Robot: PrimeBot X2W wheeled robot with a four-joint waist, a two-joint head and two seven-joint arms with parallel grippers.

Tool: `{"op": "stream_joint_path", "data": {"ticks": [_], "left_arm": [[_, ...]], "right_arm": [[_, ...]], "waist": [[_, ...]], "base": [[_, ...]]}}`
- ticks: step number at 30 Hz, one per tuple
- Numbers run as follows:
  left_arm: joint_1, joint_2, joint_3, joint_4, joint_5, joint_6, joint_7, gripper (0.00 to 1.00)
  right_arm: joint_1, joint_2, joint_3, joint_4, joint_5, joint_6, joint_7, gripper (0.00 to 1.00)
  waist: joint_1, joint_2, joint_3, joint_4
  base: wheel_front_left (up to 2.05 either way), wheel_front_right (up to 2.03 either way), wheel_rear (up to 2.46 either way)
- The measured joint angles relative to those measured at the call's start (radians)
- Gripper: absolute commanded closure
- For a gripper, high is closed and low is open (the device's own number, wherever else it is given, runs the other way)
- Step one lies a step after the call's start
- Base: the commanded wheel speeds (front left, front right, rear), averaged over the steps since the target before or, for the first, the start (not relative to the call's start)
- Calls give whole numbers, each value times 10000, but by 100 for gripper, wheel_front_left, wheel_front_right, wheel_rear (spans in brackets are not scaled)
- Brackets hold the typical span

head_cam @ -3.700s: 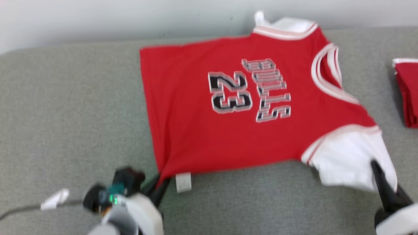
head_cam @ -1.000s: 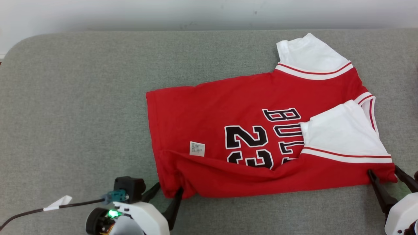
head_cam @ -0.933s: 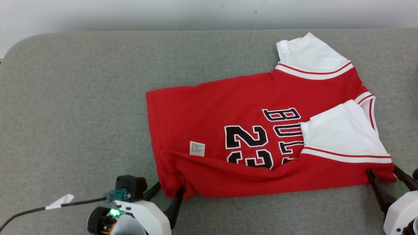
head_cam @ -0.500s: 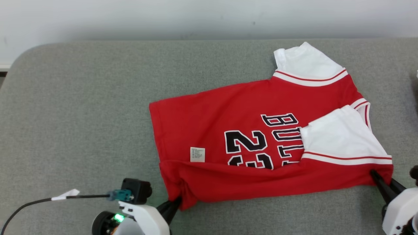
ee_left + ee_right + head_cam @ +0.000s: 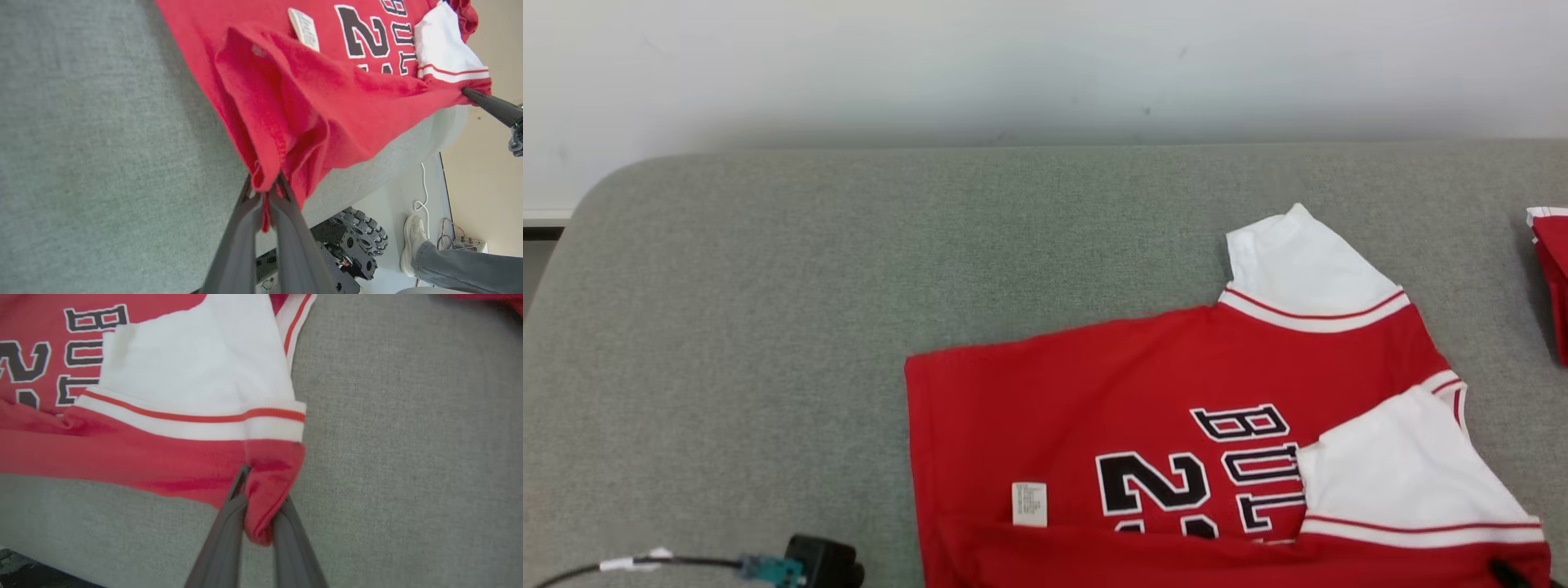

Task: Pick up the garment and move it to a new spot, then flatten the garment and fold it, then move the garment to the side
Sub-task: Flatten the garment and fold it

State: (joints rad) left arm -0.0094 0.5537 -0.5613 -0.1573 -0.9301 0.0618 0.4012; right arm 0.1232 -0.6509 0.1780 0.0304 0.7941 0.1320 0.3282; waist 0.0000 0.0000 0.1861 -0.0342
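The garment (image 5: 1135, 392) is a red jersey with white sleeves and black "BULLS 23" lettering, lying on the grey padded table (image 5: 768, 327) with its near long edge folded over. In the left wrist view my left gripper (image 5: 265, 194) is shut on the bunched red hem corner of the garment (image 5: 310, 114), which hangs raised above the padding. My right gripper (image 5: 261, 510) is shut on the red shoulder corner of the garment (image 5: 122, 453), below the white sleeve. In the left wrist view, one dark finger (image 5: 490, 107) of the right gripper shows at that far corner.
A second red garment (image 5: 1552, 269) lies at the table's right edge. A pale wall runs behind the table. Past the near table edge, the left wrist view shows the robot's wheeled base (image 5: 355, 241), a person's white shoe (image 5: 412, 245) and floor cables.
Both grippers have closed on the garment's near corners. The head camera has tilted up, so the garment now sits lower in its picture and both grippers have mostly dropped below its bottom edge.
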Motion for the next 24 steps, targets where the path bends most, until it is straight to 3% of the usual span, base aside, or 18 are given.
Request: {"op": "stream_joint_path", "data": {"ticks": [1, 2, 3, 4, 5, 6, 13, 17, 22, 24], "left_arm": [[147, -10, -35, -12, -21, 12, -36, 100], [268, -19, -79, 6, -21, 81, -71, 100], [354, -25, -140, 59, 17, 113, -109, 100], [388, -29, -196, 123, 130, 199, -188, 66], [393, -44, -209, 165, 265, 265, -263, 6], [386, -44, -213, 180, 376, 322, -328, 0], [-124, 656, 359, -491, 1340, 867, -698, 0], [-1225, 623, 732, -897, 1615, 1120, -650, 0], [-2814, 180, 706, -721, 1885, 1147, -405, 0], [-3882, -211, 410, -180, 2220, 1005, -230, 0]], "right_arm": [[181, 67, -94, -44, 13, 0, 19, 78], [315, 130, -173, -65, 13, 0, 104, 18], [438, 153, -196, -102, -25, 0, 169, 0], [499, 182, -219, -127, -65, 0, 240, 0], [550, 234, -267, -136, -104, 0, 276, 0], [592, 261, -309, -174, -117, 0, 322, 0], [440, -322, -1212, -1630, 391, -2, 966, 0], [-1028, -662, -1910, -2274, 564, -2, 1383, 0], [-3041, -709, -1779, -2142, 192, -2, 2048, 0], [-4702, -581, -1367, -1561, -190, -2, 2545, 0]], "waist": [[0, 0, 28, -20], [0, 0, 58, -36], [0, 0, 88, -50], [0, 0, 118, -58], [0, 0, 152, -58], [0, 0, 183, -49], [0, 0, 526, 96], [0, 0, 994, 189], [1, 0, 1683, 367], [1, 0, 2259, 593]], "base": [[0, 0, 0], [0, 0, 0], [0, 0, 0], [0, 0, 0], [0, 0, 0], [0, 0, 0], [0, 0, 0], [0, 0, 0], [0, 0, 0], [0, 0, 0]]}}
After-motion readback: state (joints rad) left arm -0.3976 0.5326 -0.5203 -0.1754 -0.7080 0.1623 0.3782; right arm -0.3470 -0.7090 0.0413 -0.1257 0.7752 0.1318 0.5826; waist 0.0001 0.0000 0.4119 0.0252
